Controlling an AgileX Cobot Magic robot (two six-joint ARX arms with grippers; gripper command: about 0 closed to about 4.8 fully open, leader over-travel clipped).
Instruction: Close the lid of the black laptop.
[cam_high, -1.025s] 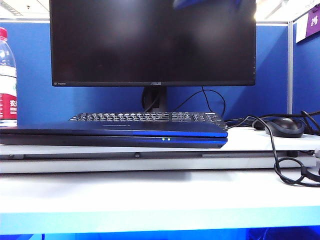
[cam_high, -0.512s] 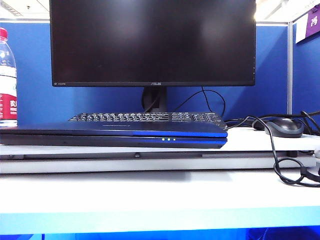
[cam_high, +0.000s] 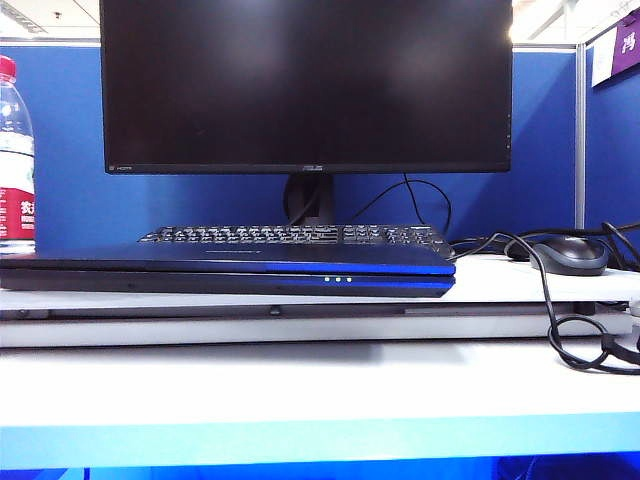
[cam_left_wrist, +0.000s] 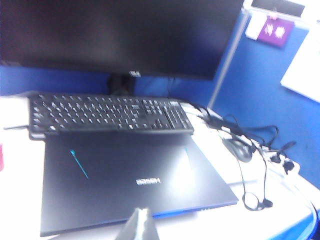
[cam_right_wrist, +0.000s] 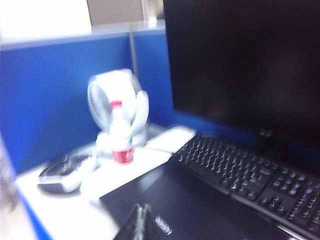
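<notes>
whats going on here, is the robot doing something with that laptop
The black laptop lies flat on the desk with its lid already down, in front of the keyboard and the ASUS monitor. Nothing is touching it. Both arms are up above it: the left hand shows only as a tip over the laptop's front edge, and the right hand points toward the water bottle side. Neither hand holds anything, as far as can be seen.
</notes>
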